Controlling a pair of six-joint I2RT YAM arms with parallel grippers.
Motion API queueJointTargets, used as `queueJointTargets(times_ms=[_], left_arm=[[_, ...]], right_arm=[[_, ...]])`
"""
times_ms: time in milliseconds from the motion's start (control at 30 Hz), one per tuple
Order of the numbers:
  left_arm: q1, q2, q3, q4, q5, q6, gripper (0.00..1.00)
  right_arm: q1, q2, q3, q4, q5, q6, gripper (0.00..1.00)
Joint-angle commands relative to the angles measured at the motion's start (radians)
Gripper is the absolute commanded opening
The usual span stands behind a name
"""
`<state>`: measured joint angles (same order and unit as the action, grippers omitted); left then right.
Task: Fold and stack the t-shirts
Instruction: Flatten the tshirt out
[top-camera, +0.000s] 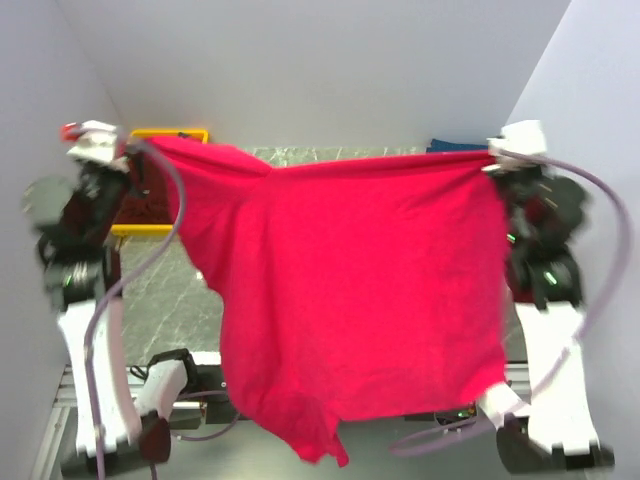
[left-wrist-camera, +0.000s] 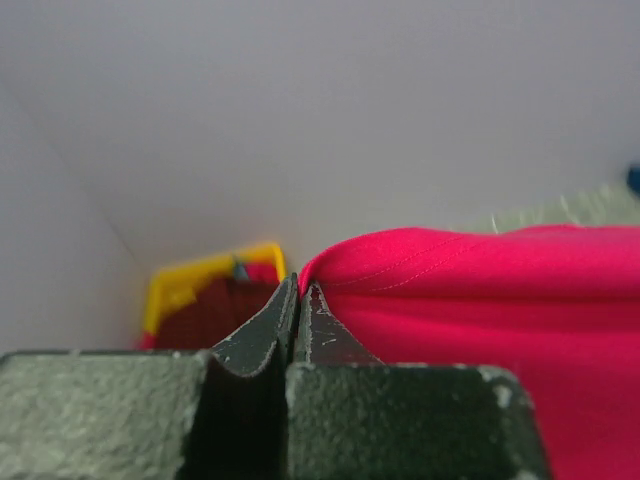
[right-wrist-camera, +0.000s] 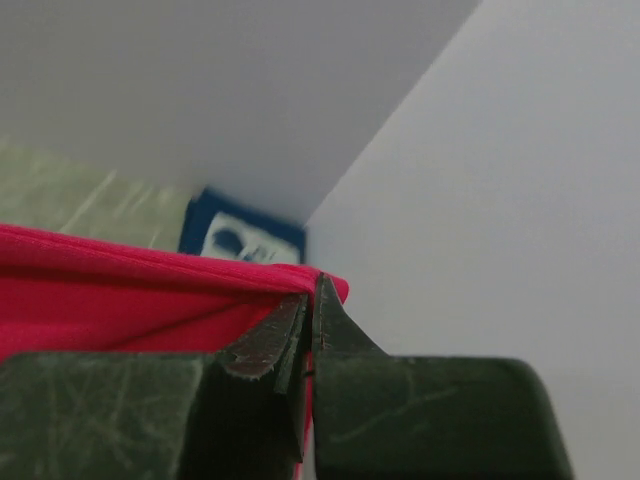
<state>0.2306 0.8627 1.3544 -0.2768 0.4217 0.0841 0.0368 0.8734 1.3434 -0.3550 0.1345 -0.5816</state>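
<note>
Grey-green marbled table (top-camera: 170, 300), yellow bin (top-camera: 170, 134) far left, navy t-shirt (top-camera: 455, 146) far right

1. The t-shirt I hold (top-camera: 360, 280) hangs spread between my left gripper (top-camera: 133, 150) and my right gripper (top-camera: 493, 160), one top corner pinched in each.
2. It hangs over the middle of the table (top-camera: 170, 300), and its lower edge reaches down between my two bases.
3. The bin (top-camera: 172, 133) sits at the table's far left, just behind my left gripper, with a second t-shirt (top-camera: 148, 205) in it.
4. A third t-shirt (top-camera: 455, 146) lies at the far right, behind the held one's top edge, near my right gripper.
</note>
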Motion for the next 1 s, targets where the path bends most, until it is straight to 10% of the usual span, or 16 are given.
queueJointTargets(times_ms=[0, 300, 600, 700, 767, 967], left_arm=[[-0.003, 0.084, -0.116, 0.007, 0.029, 0.042, 0.01], [-0.224, 0.586, -0.092, 0.151, -0.21, 0.063, 0.01], [-0.224, 1.275, 0.605, 0.067, -0.235, -0.021, 0.0], [-0.224, 1.436, 0.854, -0.033, -0.256, -0.053, 0.28], [-0.224, 1.467, 0.917, -0.051, -0.274, -0.078, 0.59], [-0.214, 1.176, 0.556, -0.07, -0.174, -0.039, 0.66]], right_arm=[[0.005, 0.067, -0.145, 0.031, -0.046, 0.014, 0.0], [0.037, 0.545, -0.132, 0.24, -0.018, 0.032, 0.0], [0.041, 1.076, 0.327, 0.205, 0.132, 0.088, 0.07], [0.04, 1.219, 0.523, 0.105, 0.178, 0.133, 0.6], [0.032, 1.265, 0.617, 0.05, 0.203, 0.161, 0.66], [0.018, 1.029, 0.415, -0.073, 0.026, 0.146, 0.68]])
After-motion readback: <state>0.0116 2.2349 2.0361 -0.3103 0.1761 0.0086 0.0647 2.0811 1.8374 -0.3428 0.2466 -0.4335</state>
